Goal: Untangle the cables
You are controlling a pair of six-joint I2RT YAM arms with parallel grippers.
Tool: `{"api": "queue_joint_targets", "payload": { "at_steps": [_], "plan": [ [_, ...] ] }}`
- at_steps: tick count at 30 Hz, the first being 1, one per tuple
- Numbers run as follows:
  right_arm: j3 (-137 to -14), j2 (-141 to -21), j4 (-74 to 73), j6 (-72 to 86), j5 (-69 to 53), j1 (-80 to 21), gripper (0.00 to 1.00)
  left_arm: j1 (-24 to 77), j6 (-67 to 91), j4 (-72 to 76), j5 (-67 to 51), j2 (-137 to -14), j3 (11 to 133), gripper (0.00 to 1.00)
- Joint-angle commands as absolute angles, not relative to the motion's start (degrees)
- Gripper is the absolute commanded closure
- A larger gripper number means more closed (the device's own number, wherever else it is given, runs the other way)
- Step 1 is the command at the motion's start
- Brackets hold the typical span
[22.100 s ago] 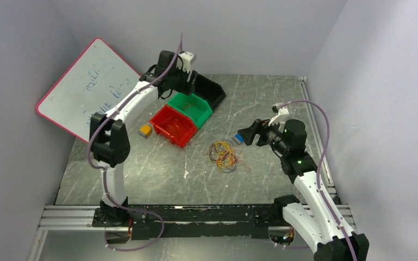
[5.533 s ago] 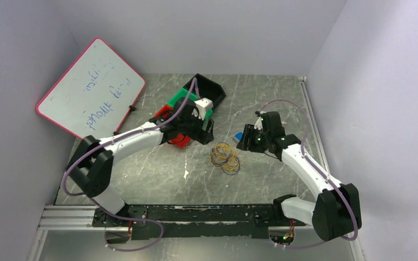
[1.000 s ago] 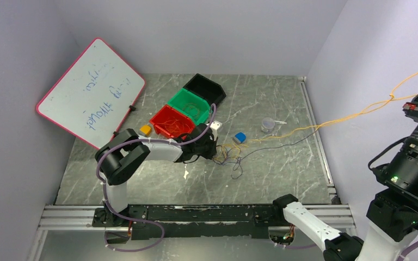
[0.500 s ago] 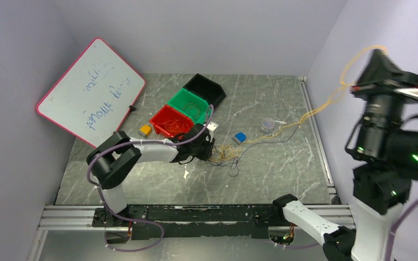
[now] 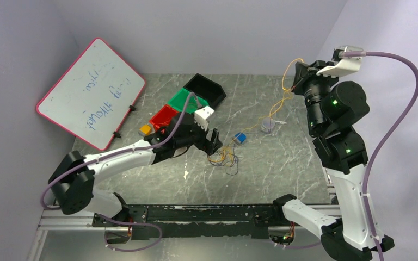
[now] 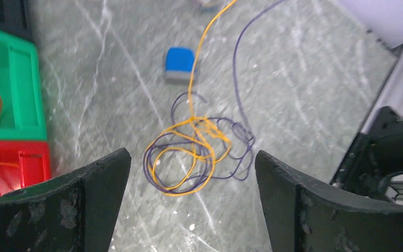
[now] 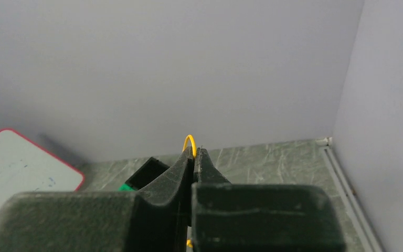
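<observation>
From where I stand the tangle of thin orange-yellow and dark purple wires point(image 6: 205, 131) lies loose on the grey marbled table point(image 5: 283, 163), just near of a small blue block point(image 6: 179, 64); the left gripper point(image 5: 213, 142) hangs low beside and above it with its jaws spread wide and nothing between them; the right gripper point(image 7: 194, 152) is raised high by the far wall, jaws pinched tight on one orange-yellow strand point(image 5: 276, 106) that slopes down slack to the clump. These wires look almost weightless and limp, yet springy enough to hold their coils; I judge a pull on one would drag the whole knot across the smooth stone rather than free it, and so thin a strand could slip out of hard pads. The better hold seems to be a dark purple loop at the clump's outer rim, clear of the crossings in the middle, pinned or drawn away from the raised strand.
</observation>
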State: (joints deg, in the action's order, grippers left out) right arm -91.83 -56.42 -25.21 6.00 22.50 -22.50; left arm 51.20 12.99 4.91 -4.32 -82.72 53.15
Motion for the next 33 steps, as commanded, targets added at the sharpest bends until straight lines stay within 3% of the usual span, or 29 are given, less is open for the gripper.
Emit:
{"api": "queue_joint_targets", "payload": {
  "at_steps": [1,10,18,33],
  "plan": [
    [-90.19,-55.90,-25.35,10.39,19.42,-22.78,1.00,51.06,10.90,11.57,-10.25,-77.72,53.08,0.07],
    [-87.31,-55.72,-23.73,16.41,17.40,-22.77,1.00,51.13,10.02,17.37,-19.39,-77.33,57.54,0.07],
    [-87.85,-56.13,-23.28,20.24,17.93,-22.81,1.00,51.64,16.23,30.39,-29.71,-86.31,63.09,0.07],
    [-87.19,-54.86,-22.95,22.05,16.95,-22.76,1.00,57.24,20.21,35.13,-31.60,-103.40,76.68,0.13]
  ]
}}
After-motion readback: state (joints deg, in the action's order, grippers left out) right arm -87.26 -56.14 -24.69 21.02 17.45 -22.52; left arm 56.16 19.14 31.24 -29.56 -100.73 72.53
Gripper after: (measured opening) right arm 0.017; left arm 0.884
